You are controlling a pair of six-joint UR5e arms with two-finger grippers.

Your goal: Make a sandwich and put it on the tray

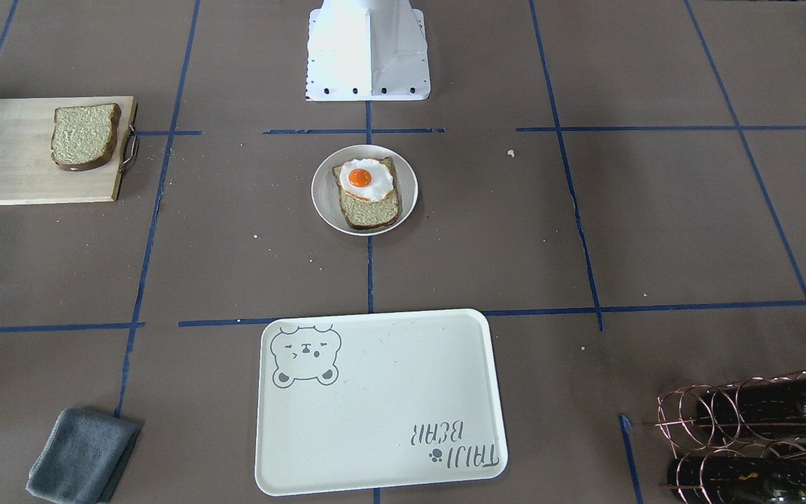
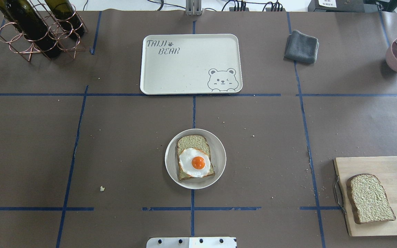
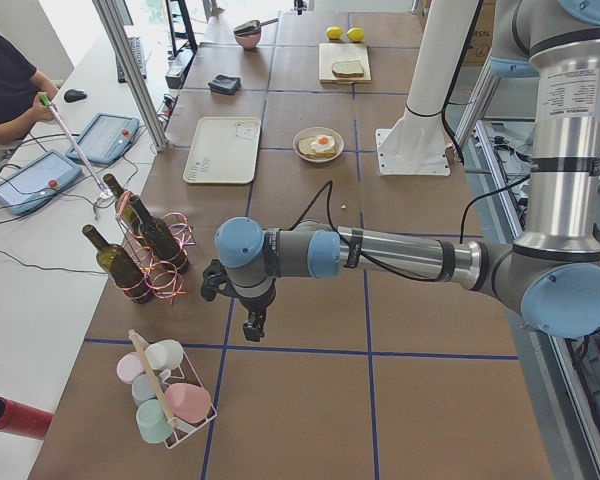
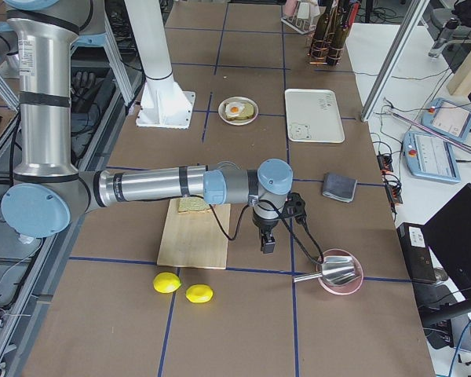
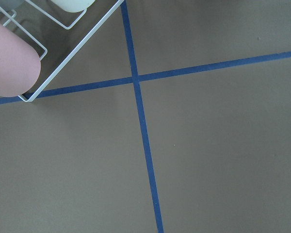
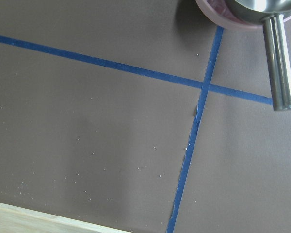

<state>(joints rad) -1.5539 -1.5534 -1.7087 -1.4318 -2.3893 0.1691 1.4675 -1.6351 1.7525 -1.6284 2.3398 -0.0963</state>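
We log: egg (image 2: 195, 162) atop first slice (image 2: 192, 141) (on plate (image 2: 171, 162)), second slice (image 2: 370, 198) on board (image 2: 391, 168). For left gripper (image 3: 252, 325) and right gripper (image 4: 267, 243), we cannot tell jaw opening.

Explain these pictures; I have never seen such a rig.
Two robot arms stand at a taped table. Two cameras look down on it from opposite sides, two look along it from its ends, and one rides on each wrist. A white plate holds a bread slice topped with a fried egg. A second bread slice lies on the wooden cutting board; the cream tray is bare. The left pincer and right pincer hang near the table's ends, apparently empty; open or shut, I cannot tell.
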